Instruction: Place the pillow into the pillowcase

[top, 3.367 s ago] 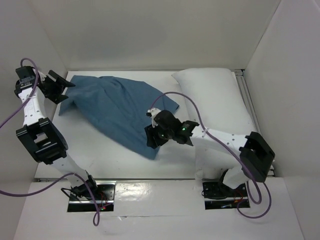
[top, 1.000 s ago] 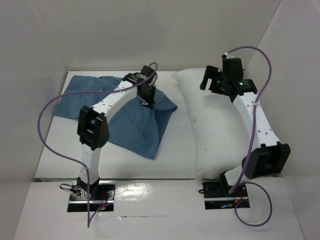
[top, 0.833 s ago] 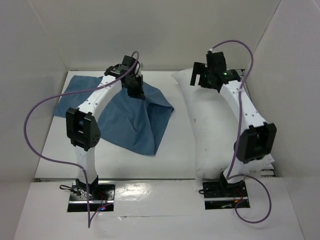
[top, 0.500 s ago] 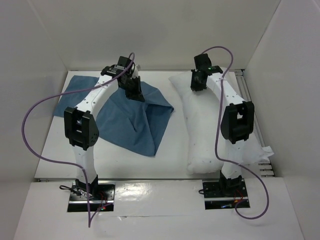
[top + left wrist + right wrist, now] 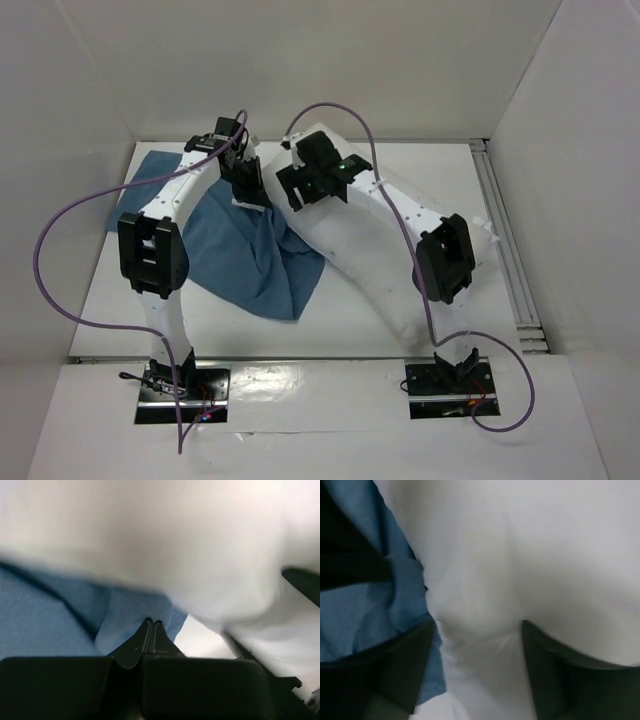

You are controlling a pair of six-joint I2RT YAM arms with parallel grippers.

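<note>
- The pillow [image 5: 380, 255]: soft white cloth, matt, faintly speckled, creased where it bunches.
- The pillowcase [image 5: 235, 265]: medium-blue woven cloth, matt, limp and wrinkled.
- The left hand [image 5: 150, 627]: smooth black fingers, hard plastic by the look, with a dull sheen and fine scratches.
- The right hand [image 5: 476, 630]: the same dark, matt finish.
- The arms [image 5: 160, 300]: white plastic-looking shells with black joints, and smooth purple cables [image 5: 60, 290].
- The table [image 5: 230, 335]: white, smooth and matt. The strip [image 5: 310, 385] along its near edge is glossy and shows reflections.
</note>
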